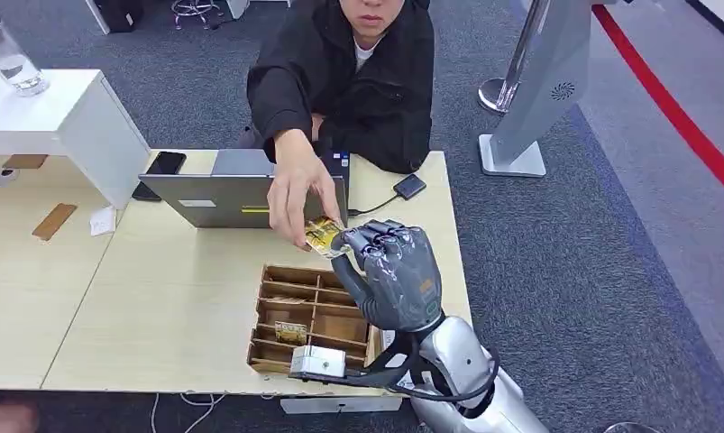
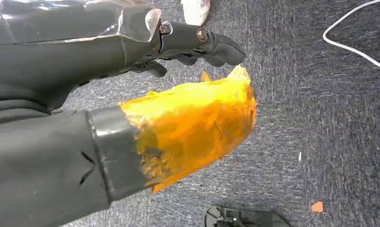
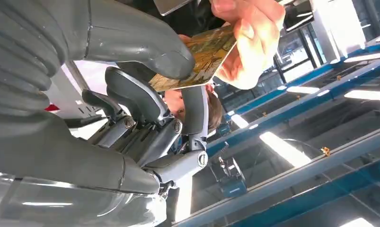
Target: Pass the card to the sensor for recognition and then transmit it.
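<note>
While the right hand (image 1: 396,271) pinches the card (image 1: 323,236) above the tabletop's (image 1: 178,298) middle, a person's hand (image 1: 297,194) grips its other end.

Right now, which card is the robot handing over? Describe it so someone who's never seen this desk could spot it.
Start at the wooden divided tray on the pale table's near edge. Just beyond it, the robot's raised right hand and a person's hand both hold one card. It is gold-patterned and up in the air, unlike the card lying in a tray compartment.
</note>
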Tool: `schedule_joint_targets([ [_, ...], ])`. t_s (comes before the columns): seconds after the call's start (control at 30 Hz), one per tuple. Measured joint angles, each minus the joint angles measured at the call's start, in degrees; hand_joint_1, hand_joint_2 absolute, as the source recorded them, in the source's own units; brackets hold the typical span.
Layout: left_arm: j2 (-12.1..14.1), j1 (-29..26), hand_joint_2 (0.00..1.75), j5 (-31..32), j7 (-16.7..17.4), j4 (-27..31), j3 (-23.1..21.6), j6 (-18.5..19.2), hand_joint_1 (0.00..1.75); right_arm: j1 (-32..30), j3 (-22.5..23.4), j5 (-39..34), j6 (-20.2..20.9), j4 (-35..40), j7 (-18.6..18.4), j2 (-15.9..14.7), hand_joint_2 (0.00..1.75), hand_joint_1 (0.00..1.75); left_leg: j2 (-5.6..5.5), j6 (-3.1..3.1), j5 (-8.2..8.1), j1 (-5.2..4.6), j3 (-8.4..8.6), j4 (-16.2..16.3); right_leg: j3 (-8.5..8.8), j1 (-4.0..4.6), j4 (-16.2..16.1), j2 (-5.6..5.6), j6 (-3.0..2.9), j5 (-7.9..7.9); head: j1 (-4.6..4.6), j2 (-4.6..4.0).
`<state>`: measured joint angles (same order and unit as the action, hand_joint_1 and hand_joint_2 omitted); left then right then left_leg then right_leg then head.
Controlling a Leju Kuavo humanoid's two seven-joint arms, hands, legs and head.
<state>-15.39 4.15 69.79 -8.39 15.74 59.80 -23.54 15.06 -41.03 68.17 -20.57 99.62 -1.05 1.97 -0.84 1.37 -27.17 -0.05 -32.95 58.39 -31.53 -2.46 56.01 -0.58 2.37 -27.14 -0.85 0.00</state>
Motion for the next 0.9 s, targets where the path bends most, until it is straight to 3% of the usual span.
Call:
schedule_joint_targets([
  [0.9,0.0,0.0,0.00,0.0,0.0,0.0,0.0,0.0,0.00,0.0,0.0,0.0,0.0,0.0,0.0,0.0,1.75,1.75,0.00,0.00,0.00,0.00,-0.01,0.0,0.00,0.00,0.0,0.00,0.00,0.00,-0.02,0.00],
])
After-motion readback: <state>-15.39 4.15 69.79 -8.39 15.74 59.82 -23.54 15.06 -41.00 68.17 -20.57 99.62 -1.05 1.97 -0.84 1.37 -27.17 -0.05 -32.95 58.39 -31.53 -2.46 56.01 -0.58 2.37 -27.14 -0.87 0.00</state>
